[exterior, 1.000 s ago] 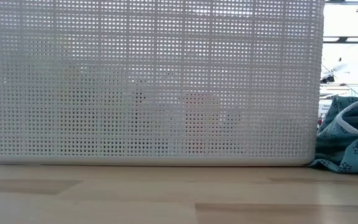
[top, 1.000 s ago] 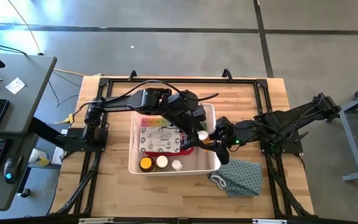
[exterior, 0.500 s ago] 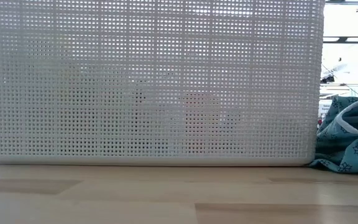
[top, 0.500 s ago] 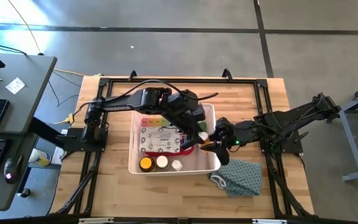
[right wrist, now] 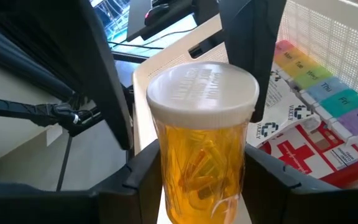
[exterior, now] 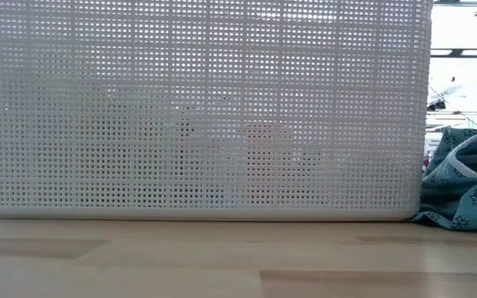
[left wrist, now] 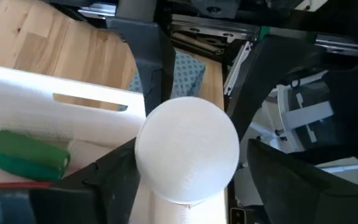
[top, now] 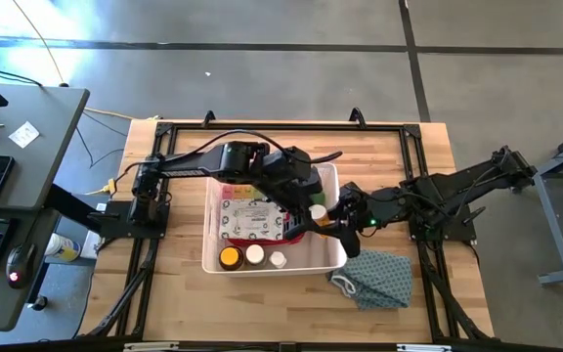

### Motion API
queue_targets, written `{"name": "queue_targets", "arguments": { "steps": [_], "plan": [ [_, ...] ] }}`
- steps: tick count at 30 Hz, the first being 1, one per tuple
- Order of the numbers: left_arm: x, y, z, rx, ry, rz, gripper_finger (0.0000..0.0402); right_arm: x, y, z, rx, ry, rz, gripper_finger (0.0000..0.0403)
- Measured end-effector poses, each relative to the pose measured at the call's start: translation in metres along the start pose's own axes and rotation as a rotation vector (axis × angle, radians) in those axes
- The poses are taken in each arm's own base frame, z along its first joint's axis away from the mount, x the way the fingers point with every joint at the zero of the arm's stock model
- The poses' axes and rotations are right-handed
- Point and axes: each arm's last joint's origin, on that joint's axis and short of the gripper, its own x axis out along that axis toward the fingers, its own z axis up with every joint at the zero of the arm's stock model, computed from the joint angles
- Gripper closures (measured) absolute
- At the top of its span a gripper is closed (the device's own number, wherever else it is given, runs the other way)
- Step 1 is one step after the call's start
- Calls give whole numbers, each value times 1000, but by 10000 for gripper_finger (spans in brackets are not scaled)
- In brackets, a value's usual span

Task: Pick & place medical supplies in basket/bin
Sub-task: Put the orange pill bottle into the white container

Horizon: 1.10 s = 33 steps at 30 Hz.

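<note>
- Overhead, one white lattice basket sits mid-table, with two dark arms meeting over its 3 o'clock end. The left gripper reaches in from 9 o'clock with a white-capped bottle between its open fingers; the right gripper comes from 3 o'clock and hangs just inside the basket's rim.
- Inside the basket I count one red first-aid case lying flat toward 9 o'clock, one rainbow pill organiser at 12 o'clock of the case, and three small round caps along the 6 o'clock wall: one amber bottle and two white ones. One teal cloth lies on the table at 5 o'clock of the basket, well outside it.
- Level with the tabletop, the basket's mesh wall fills nearly the whole picture; what lies behind it cannot be made out. The teal cloth touches the basket's corner at 3 o'clock. Neither gripper shows.
- Past the left wrist, two open fingers stand around the round white cap, held above the basket wall. One green roll lies on the basket floor beside it.
- Past the right wrist, two fingers clamp one clear amber vial with a white lid, upright. Beyond it lie the pill organiser and the red case.
</note>
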Motion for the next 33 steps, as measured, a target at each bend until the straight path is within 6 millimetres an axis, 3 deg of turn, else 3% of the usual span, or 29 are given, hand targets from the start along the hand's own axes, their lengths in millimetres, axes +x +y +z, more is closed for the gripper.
{"name": "queue_targets", "arguments": {
  "steps": [12,22,33],
  "plan": [
    [0,-1,5,-35,-42,-34,154,0,1,0,-4,17,25,235],
    [0,-1,3,-33,-20,-34,137,0,1,0,-8,18,24,231],
    [-1,2,0,-47,33,-57,166,0,1,0,-9,13,22,211]
  ]
}}
